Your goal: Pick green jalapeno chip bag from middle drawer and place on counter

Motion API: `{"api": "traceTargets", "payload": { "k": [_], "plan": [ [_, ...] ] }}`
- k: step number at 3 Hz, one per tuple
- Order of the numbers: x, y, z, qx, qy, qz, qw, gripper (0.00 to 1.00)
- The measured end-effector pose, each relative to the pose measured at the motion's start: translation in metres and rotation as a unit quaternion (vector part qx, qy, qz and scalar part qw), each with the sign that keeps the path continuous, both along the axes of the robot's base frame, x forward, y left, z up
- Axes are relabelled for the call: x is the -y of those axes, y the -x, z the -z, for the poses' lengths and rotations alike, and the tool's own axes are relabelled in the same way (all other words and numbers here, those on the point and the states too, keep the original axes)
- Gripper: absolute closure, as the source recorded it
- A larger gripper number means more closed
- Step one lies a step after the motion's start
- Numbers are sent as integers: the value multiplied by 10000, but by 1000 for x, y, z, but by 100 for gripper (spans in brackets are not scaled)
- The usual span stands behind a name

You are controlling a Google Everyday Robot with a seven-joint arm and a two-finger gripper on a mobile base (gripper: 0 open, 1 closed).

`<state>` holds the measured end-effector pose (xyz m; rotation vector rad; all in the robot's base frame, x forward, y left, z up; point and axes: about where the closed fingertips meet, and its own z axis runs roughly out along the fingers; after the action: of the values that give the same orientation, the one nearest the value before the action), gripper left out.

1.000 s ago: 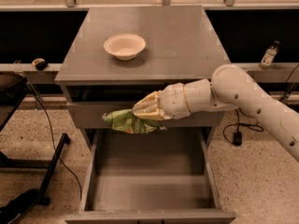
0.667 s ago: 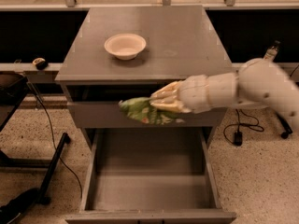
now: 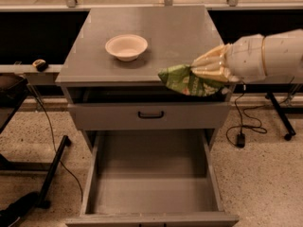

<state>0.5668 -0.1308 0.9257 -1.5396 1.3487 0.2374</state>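
**A:** Since a second ago the arm has risen and swung right. The small crinkled green jalapeno chip bag (image 3: 188, 82), which was low in front of the cabinet, now hangs at the front right edge of the flat matte gray counter (image 3: 161, 25).

**B:** And the cream two-finger gripper (image 3: 200, 71)?

**A:** It is out at the right, pinched on the bag's top edge, probably so the bag clears the lip. The wide gray middle drawer (image 3: 151, 183) is pulled out below, and the white paper bowl (image 3: 126, 46) sits to the left.

**B:** Any brand?

**A:** There's dark print on a white patch, but it's unreadable.
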Motion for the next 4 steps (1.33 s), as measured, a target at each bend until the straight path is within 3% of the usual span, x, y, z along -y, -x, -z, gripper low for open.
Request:
{"api": "traceTargets", "payload": {
  "k": [1,2,3,4],
  "plan": [
    [50,-41,-38,-3,802,775,9938,100],
    [77,-71,-40,-18,1276,1179,9848,100],
    [93,-98,-22,-69,1564,1575,9750,100],
    [95,-128,-12,63,1746,1793,9682,100]
  ]
}}
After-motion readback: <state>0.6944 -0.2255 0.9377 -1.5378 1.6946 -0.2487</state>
